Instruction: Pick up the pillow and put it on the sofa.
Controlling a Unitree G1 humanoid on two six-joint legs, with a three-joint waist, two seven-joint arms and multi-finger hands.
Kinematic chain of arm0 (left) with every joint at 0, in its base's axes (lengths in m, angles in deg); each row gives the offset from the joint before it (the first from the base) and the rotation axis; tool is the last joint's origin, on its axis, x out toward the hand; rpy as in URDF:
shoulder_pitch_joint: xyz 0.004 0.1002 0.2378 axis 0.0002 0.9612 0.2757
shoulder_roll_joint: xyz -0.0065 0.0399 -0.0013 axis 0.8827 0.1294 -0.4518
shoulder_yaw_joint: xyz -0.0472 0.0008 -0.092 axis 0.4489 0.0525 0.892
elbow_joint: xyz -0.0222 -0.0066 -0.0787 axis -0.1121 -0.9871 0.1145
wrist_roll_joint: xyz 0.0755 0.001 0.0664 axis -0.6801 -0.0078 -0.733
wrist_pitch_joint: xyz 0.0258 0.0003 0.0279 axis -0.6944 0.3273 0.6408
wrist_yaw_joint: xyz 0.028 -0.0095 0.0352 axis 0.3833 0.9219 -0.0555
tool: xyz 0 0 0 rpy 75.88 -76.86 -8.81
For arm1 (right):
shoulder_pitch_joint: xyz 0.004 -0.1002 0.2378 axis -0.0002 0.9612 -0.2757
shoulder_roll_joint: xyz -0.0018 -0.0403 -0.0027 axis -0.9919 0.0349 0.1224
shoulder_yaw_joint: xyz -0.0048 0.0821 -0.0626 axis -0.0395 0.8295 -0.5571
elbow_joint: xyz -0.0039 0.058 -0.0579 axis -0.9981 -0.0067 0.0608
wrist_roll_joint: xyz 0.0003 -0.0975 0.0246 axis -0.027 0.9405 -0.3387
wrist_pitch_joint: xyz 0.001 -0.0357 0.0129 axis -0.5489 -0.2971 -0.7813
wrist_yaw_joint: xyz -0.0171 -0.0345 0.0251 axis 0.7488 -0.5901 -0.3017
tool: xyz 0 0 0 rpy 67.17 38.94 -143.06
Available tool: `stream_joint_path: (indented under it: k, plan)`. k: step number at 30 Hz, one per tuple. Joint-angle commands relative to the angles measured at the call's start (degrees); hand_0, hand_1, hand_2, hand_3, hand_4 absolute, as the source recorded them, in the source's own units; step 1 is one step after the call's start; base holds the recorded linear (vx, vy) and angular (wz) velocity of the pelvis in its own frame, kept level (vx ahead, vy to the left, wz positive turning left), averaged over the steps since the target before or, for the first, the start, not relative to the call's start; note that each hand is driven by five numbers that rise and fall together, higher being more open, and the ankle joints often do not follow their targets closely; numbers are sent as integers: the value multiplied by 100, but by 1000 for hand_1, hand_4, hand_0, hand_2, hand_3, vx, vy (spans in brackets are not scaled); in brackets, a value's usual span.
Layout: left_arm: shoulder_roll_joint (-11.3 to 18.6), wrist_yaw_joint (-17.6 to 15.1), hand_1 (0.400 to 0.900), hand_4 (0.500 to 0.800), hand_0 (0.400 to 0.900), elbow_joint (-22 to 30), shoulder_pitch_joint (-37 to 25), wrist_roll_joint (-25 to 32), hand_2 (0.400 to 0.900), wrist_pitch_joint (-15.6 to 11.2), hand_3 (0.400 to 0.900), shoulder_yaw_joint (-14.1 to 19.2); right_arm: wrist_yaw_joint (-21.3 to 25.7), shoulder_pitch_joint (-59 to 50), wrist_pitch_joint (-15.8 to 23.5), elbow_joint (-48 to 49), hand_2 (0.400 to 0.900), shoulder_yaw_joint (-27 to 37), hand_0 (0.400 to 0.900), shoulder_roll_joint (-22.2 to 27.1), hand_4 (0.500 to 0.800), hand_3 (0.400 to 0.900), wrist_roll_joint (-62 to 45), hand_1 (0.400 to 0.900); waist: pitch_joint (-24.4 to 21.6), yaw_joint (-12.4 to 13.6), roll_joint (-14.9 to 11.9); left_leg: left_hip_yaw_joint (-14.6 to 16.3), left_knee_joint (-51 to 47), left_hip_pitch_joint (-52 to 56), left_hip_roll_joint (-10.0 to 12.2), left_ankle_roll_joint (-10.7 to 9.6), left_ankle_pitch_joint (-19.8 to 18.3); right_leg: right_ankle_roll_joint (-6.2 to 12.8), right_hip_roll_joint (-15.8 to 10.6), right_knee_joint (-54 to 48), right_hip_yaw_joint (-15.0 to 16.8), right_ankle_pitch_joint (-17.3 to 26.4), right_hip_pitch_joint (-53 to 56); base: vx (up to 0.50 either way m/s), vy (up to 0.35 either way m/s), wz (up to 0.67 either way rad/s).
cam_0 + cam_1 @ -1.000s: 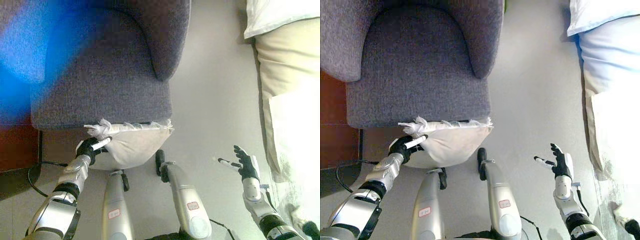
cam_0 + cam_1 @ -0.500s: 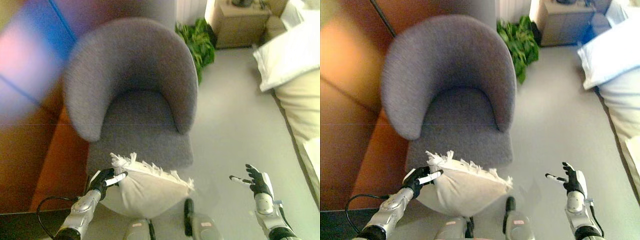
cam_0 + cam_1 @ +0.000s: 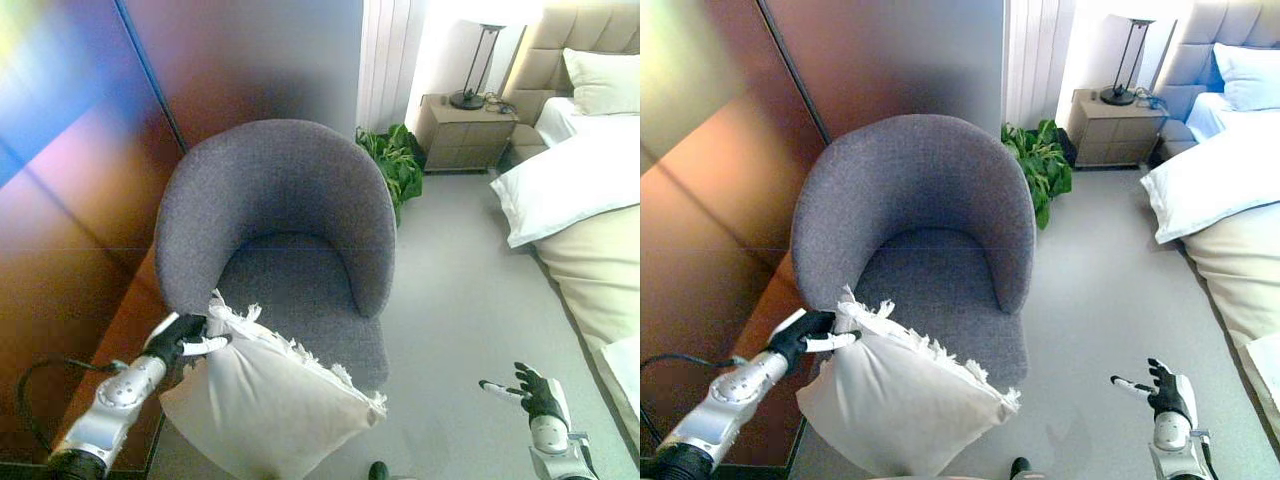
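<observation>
At the far left stands a brown wood-panelled wall (image 3: 710, 200), and just near of it our left robot hand (image 3: 808, 333) comes in from the lower left, its dark fingers curled round the fringed top corner of the pillow (image 3: 895, 405). The cream pillow hangs from that pinched corner, tilted, its body in front of the near edge of the seat and partly covering it; we cannot tell whether its lower side touches the seat. Behind it sits the sofa (image 3: 915, 215), a grey rounded tub chair with a bare seat. We judge the step in hand to be the carry: the pillow is lifted but not yet placed. The next move calls for bringing the left robot hand farther and to the right, over the seat, lowering the pillow against the backrest and then letting the corner go; held by a single corner, the pillow may swing or catch on the left armrest. Further right, a green plant (image 3: 1040, 170) stands at the far side of the chair, then a bedside cabinet (image 3: 1118, 130) with a lamp, and a bed (image 3: 1230, 200) along the right edge. Our right robot hand (image 3: 1165, 395) hovers at the near right with its fingers spread, holding nothing. Compared with a second ago, the camera has tipped up, so the whole chair and the room now show; the pillow sits higher against the seat front, and the left robot hand keeps the same corner.
</observation>
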Motion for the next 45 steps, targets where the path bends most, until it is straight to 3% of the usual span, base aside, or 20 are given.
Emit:
stream_joint_path:
  k: [1, 3, 7, 11, 15, 16, 17, 22, 26, 34, 35, 37, 40, 43, 45]
  plan:
    - [1061, -96, 400, 500, 400, 263, -2200, 429, 400, -539, 400, 821, 34, -277, 288, -89, 900, -174, 900, 572, 800, 900, 156, 900, -570, -121, 27, 175, 330, -257, 60, -89, -268, 510, -431, 353, -316, -313, -161, 12, -7, -5]
    - [1359, -20, 400, 500, 400, 57, -2735, 524, 400, -475, 400, 617, -3, -317, 283, -122, 900, -237, 900, 632, 800, 900, 129, 900, -596, -172, 57, 199, 299, -224, 76, -100, -266, 526, -418, 347, -290, -315, -161, 9, -9, -4]
    - [1804, 290, 400, 500, 400, -623, -4067, 720, 400, -379, 400, -154, -24, -432, 367, -320, 900, -414, 900, 709, 800, 900, 54, 900, -665, -285, 120, 275, 244, -148, 92, -100, -279, 572, -407, 302, -239, -285, -163, 17, -26, -4]
    - [1945, 590, 400, 500, 400, -1563, -5219, 718, 400, -277, 400, -967, -76, -547, 440, -461, 900, -546, 900, 744, 800, 900, 40, 900, -722, -396, 188, 364, 209, -79, 109, -105, -299, 626, -409, 252, -174, -244, -173, 25, -26, -12]
    - [1893, 810, 400, 500, 400, -2400, -6031, 555, 400, -90, 400, -1746, -146, -666, 473, -569, 900, -699, 900, 723, 800, 900, 96, 900, -753, -520, 256, 461, 223, -32, 120, -115, -329, 671, -420, 231, -89, -211, -203, 38, -2, -18]
    - [1858, 790, 547, 588, 547, -2580, -6135, 444, 547, -94, 547, -1856, -169, -696, 479, -598, 900, -736, 900, 717, 800, 900, 137, 900, -757, -545, 264, 483, 235, -25, 123, -113, -337, 672, -418, 235, -71, -212, -210, 47, 19, -18]
    - [1803, 747, 900, 800, 900, -2807, -6249, 281, 900, -132, 900, -1986, -183, -734, 483, -622, 900, -801, 900, 716, 800, 900, 151, 900, -764, -585, 279, 507, 245, -10, 124, -107, -348, 673, -411, 247, -46, -217, -219, 57, 24, -20]
    - [1440, 907, 900, 800, 900, -3781, -6766, -91, 900, -6, 900, -2463, -244, -894, 446, -700, 900, -1059, 900, 675, 800, 900, 146, 900, -815, -820, 293, 645, 298, 68, 132, -72, -406, 651, -338, 334, 127, -278, -258, 71, 20, -17]
    - [1173, 912, 900, 800, 900, -4164, -6843, -173, 900, 168, 900, -2552, -291, -983, 432, -732, 900, -1146, 900, 665, 800, 900, 217, 900, -831, -941, 262, 702, 347, 86, 135, -57, -435, 636, -304, 359, 246, -288, -291, 46, 16, -16]
    - [923, 720, 900, 800, 900, -4415, -6695, 254, 900, 362, 900, -2279, -398, -1059, 460, -866, 900, -1124, 900, 720, 800, 900, 332, 900, -859, -1031, 208, 780, 419, 109, 166, -47, -464, 600, -270, 404, 313, -319, -308, 29, 10, -8]
    - [909, 633, 900, 800, 900, -4342, -6690, 502, 900, 498, 900, -2261, -411, -1053, 478, -890, 900, -1107, 900, 725, 800, 900, 341, 900, -858, -1024, 202, 768, 427, 102, 165, -48, -467, 601, -271, 409, 309, -326, -308, 0, 0, 0]
    - [883, 492, 900, 800, 900, -4332, -6617, 785, 900, 520, 900, -2113, -426, -1055, 488, -909, 900, -1097, 900, 723, 800, 900, 343, 900, -862, -1001, 188, 756, 428, 104, 173, -47, -470, 590, -268, 417, 283, -342, -298, 0, 0, 0]
    - [890, 235, 900, 800, 900, -4110, -6517, 1679, 900, 642, 900, -1792, -466, -1009, 560, -952, 900, -1038, 900, 713, 800, 900, 337, 900, -875, -944, 161, 715, 415, 107, 182, -43, -468, 570, -255, 419, 253, -372, -267, 0, -7, 2]
    - [940, 113, 900, 800, 900, -3649, -6247, 2515, 900, 435, 900, -1336, -414, -911, 601, -910, 900, -987, 900, 623, 800, 900, 326, 900, -867, -824, 120, 618, 416, 70, 194, -50, -460, 552, -246, 440, 199, -415, -244, -8, -19, 9]
    - [1015, 48, 900, 800, 900, -3215, -5884, 2773, 900, 333, 900, -995, -376, -834, 613, -885, 900, -889, 900, 569, 800, 900, 321, 900, -856, -704, 92, 538, 396, 50, 198, -56, -457, 542, -245, 427, 155, -428, -221, -18, -25, 14]
